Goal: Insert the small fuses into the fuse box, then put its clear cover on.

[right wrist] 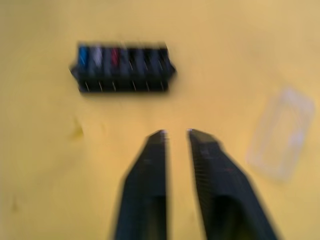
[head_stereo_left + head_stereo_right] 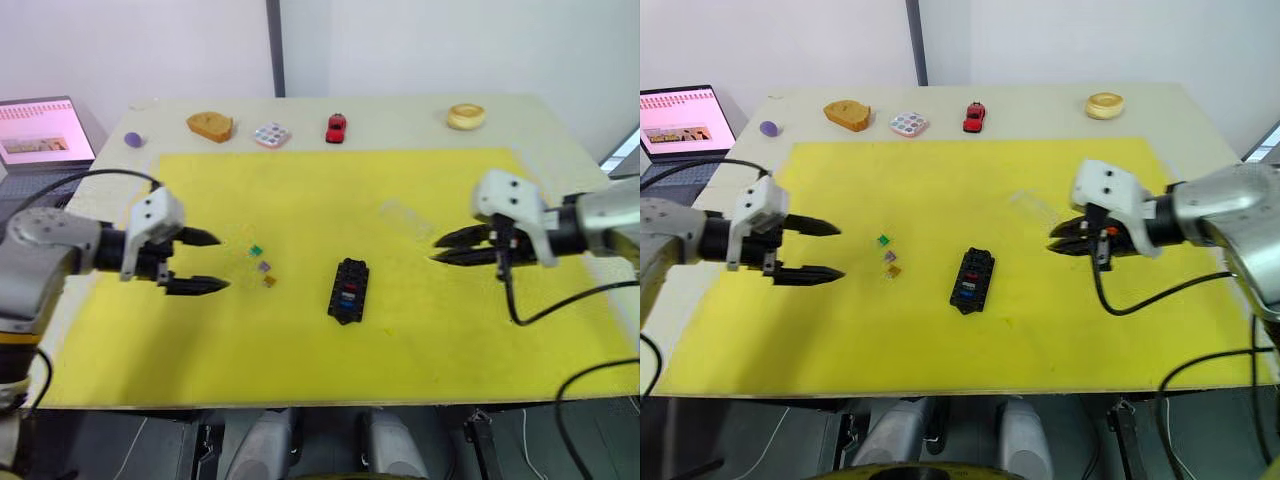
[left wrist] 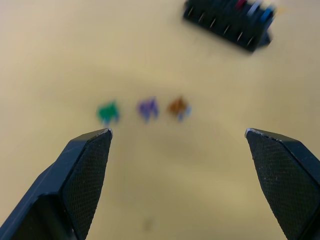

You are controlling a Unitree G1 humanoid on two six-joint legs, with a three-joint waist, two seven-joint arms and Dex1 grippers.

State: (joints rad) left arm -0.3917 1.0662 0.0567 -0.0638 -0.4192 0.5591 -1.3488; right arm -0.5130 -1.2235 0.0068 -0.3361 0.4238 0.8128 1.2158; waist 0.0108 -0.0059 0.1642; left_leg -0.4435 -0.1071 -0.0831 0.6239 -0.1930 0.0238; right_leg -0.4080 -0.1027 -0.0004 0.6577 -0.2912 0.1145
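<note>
A yellow mat [image 2: 430, 340] covers most of the table. The fuse box [image 2: 349, 290] lies near its centre, with red, blue and pale fuses seated at its near end. Three loose small fuses [image 2: 262, 266], green, purple and orange, sit just left of it. The left gripper [image 2: 205, 262] hovers beside them, fingers spread wide, holding nothing. The right gripper [image 2: 440, 248], nearly closed and empty, hangs over open mat right of the box. The clear cover [image 1: 280, 134] lies farther back.
</note>
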